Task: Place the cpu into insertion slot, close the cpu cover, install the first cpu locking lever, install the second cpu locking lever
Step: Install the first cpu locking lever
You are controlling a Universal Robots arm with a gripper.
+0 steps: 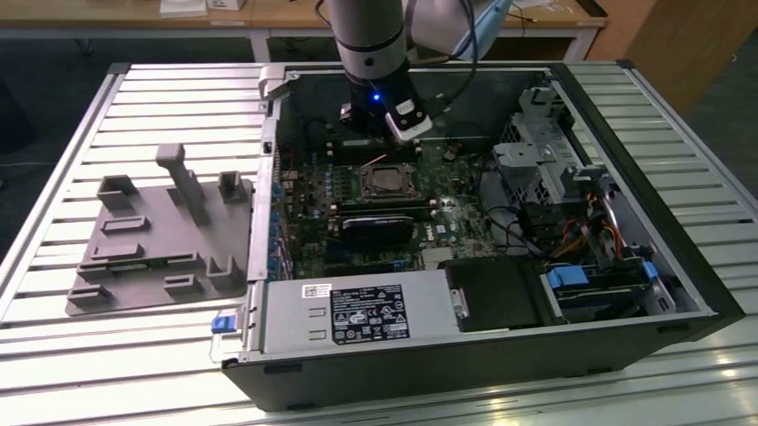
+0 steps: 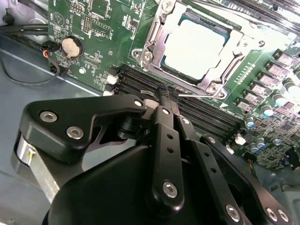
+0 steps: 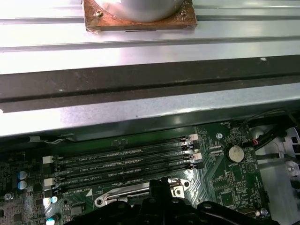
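The cpu (image 2: 194,47), a pale silvery square, lies in the insertion slot (image 1: 382,184) on the green board. The cpu cover (image 2: 157,35), a thin metal frame, lies flat around it. My gripper (image 2: 167,93) hangs just beside the socket, over the long memory slots, with its black fingers pressed together on a thin wire locking lever (image 2: 194,93). In the exterior view that lever (image 1: 373,162) slants upward from the socket's far edge, right below the gripper (image 1: 382,149). In the first wrist view the fingertips (image 3: 161,183) sit at the socket's metal rim (image 3: 117,198).
The open computer case (image 1: 663,266) lies on a slatted table. Memory slots (image 3: 126,161) run beside the socket, and a black card (image 1: 376,226) sits on its near side. A power supply (image 1: 355,315), drive cage (image 1: 539,151) and cables crowd the case. A grey fixture (image 1: 160,240) lies outside.
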